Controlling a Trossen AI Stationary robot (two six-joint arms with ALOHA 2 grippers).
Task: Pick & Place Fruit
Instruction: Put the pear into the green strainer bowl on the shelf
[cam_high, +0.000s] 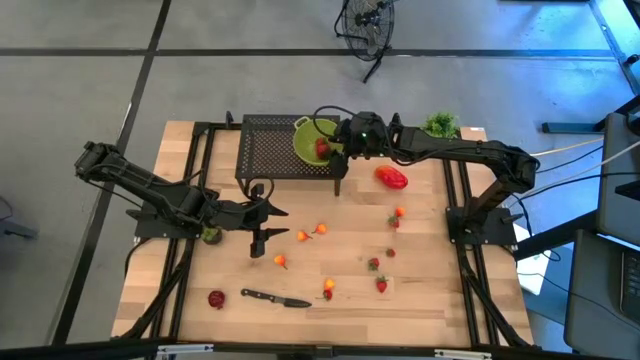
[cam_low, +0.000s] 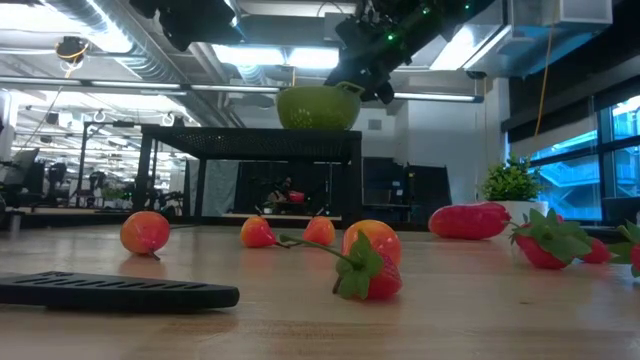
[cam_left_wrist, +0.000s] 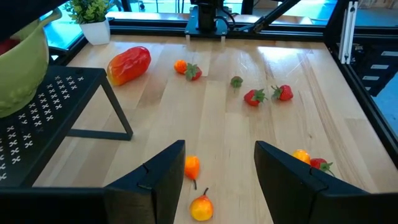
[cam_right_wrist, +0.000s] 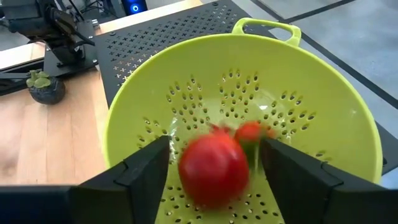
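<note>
Right gripper (cam_right_wrist: 214, 165) over the green colander (cam_right_wrist: 323, 118) at upper centre of the high view, fingers apart; a blurred red fruit (cam_right_wrist: 214, 171) sits between them, unclear whether gripped. Left gripper (cam_left_wrist: 217, 171) hangs open, empty, above the table (cam_high: 440, 300), centre-left; small fruits (cam_high: 380, 285) lie scattered below.

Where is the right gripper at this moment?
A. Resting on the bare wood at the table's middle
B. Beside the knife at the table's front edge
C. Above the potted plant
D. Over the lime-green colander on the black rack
D: the right gripper hangs over the lime-green colander on the black rack, with a red fruit between its open fingers above the bowl.
</note>
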